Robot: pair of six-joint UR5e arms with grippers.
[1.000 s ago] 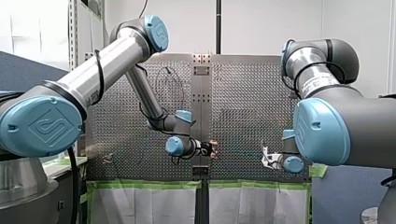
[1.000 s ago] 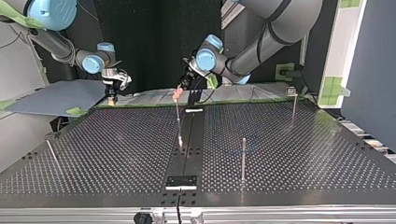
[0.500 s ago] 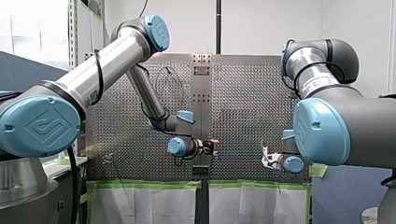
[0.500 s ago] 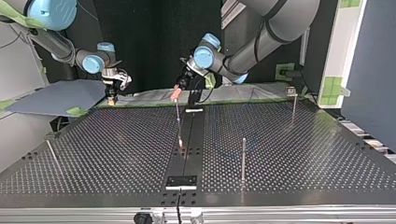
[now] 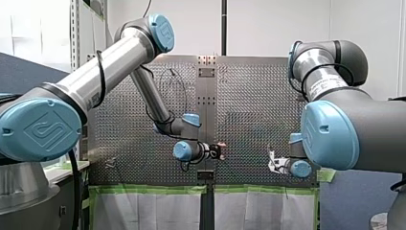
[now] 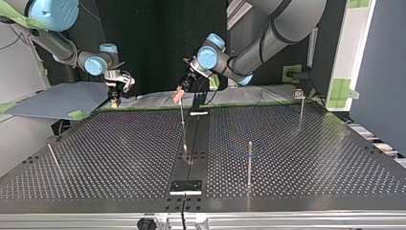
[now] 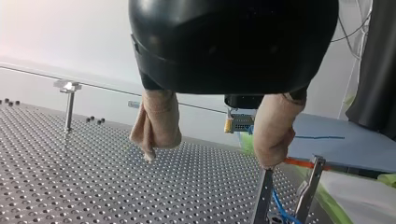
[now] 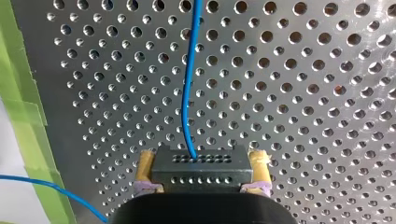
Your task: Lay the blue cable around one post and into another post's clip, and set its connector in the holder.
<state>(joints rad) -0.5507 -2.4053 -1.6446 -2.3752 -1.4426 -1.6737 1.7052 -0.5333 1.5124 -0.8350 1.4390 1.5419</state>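
Observation:
My right gripper (image 8: 203,161) is shut on a black connector block (image 8: 196,172), held between its yellow pads (image 8: 146,163). The blue cable (image 8: 189,93) leaves the block and runs away over the perforated plate. In the top view this gripper (image 6: 115,99) hangs at the table's far edge on the left. My left gripper (image 7: 208,158) stands open, beige pads (image 7: 156,123) apart and nothing between them. One of its fingertips is just above a clip post (image 7: 263,198) with blue cable (image 7: 280,212) at its foot. In the top view it (image 6: 179,94) hovers over a thin centre post (image 6: 183,125).
More posts stand on the plate: one near the front (image 6: 249,163), one with a clip top at the back (image 6: 300,106), one leaning at the left (image 6: 52,157). A black holder block (image 6: 186,186) sits at the front centre. Green tape (image 8: 21,112) edges the table.
My left gripper has shifted a little up and toward the top view's left, staying open. My right arm has not moved.

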